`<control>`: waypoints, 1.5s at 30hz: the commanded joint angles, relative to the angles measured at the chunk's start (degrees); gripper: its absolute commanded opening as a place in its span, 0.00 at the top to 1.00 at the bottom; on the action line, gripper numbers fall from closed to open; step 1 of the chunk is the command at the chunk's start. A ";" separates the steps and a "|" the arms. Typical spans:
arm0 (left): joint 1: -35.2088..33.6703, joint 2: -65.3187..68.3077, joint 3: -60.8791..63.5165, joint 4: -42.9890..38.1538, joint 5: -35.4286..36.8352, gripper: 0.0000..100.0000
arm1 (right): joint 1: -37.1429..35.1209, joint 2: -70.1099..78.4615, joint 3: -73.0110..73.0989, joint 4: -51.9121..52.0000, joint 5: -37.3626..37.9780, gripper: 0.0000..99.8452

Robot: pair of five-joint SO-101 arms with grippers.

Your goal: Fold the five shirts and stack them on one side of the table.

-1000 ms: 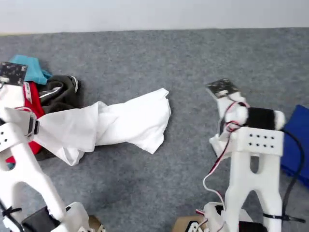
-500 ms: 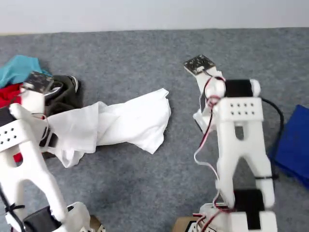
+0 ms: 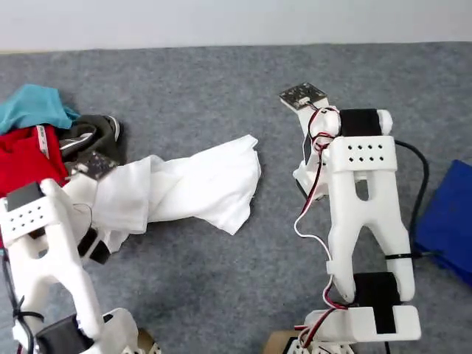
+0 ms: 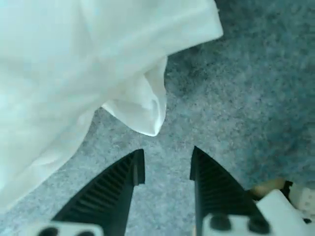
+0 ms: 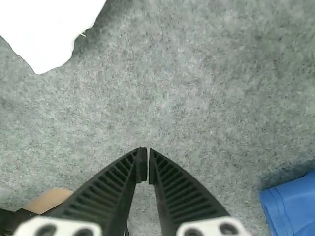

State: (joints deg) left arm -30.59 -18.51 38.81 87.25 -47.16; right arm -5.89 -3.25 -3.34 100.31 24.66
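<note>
We see the white shirt (image 3: 184, 188) lying rumpled and unfolded across the middle of the table (image 3: 221, 295). The left gripper (image 4: 167, 164) hangs parted and empty just beside its edge. The right gripper (image 5: 147, 164) is pinched closed on nothing over bare table. A red shirt (image 3: 22, 166), teal shirt (image 3: 33, 107) and dark shirt (image 3: 96, 133) sit heaped at the left, and a blue shirt (image 3: 446, 221) lies at the right edge. We judge the folding barely begun, with no stack made.

Grey felt-like table surface (image 3: 184, 81) runs back to a plain white wall (image 3: 236, 22).
</note>
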 commanded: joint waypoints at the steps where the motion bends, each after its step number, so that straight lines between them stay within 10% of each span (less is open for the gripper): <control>1: 0.18 -0.35 2.68 -3.96 -0.70 0.84 | -0.40 -0.31 -2.81 2.24 -0.62 0.99; 10: 0.26 -0.26 9.10 -15.65 -0.53 0.84 | -0.48 -0.31 -2.81 2.33 -0.62 0.99; 45: 5.45 -0.18 13.85 -20.57 -0.62 0.90 | -3.30 0.13 -3.16 1.19 -0.62 0.99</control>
State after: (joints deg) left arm -25.23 -18.51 52.79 67.47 -47.52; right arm -7.74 -2.90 -3.34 100.31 24.66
